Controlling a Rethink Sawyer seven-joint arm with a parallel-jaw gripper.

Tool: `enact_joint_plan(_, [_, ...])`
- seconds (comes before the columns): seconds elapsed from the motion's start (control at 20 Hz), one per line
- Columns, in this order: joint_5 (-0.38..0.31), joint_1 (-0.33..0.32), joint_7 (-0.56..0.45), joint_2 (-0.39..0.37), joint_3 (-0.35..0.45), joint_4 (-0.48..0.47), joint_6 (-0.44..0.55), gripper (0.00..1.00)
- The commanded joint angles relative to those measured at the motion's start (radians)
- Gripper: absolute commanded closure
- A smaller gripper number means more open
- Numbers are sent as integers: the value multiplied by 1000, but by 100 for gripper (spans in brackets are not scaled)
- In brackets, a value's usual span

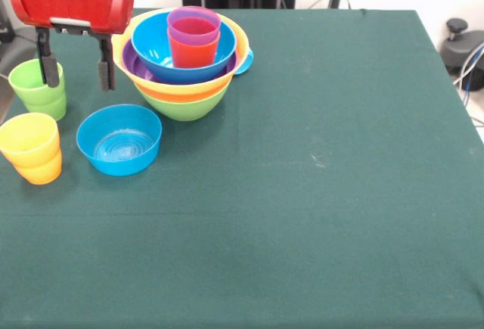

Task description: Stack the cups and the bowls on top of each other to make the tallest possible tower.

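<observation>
The tower stands at the back left: a lime green bowl (185, 104) as base, then the yellow bowl (240, 41), the purple bowl (130, 60) and the big blue bowl (155, 48), with a purple cup (193, 28) on an orange cup (193, 53) inside. A bit of light blue (246, 62) shows behind it. The smaller blue bowl (119, 140) sits alone in front. A green cup (36, 91) stands at the left. A yellow cup (29, 138) sits on the table. My gripper (77, 72) hangs open and empty left of the tower, its left finger in front of the green cup.
The table (318, 193) has a dark green cloth. Its left edge lies close to the green and yellow cups. Cables and a black stand (461, 41) lie beyond the right edge.
</observation>
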Motion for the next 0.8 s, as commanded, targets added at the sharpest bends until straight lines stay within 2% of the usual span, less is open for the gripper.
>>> enact_joint_plan(0.05, [-2,-4,-103,23,51,76,65,0])
enact_joint_plan(0.4, [-19,-6,-115,31,48,75,45,0])
enact_joint_plan(0.8, [-45,-25,-153,9,42,125,23,0])
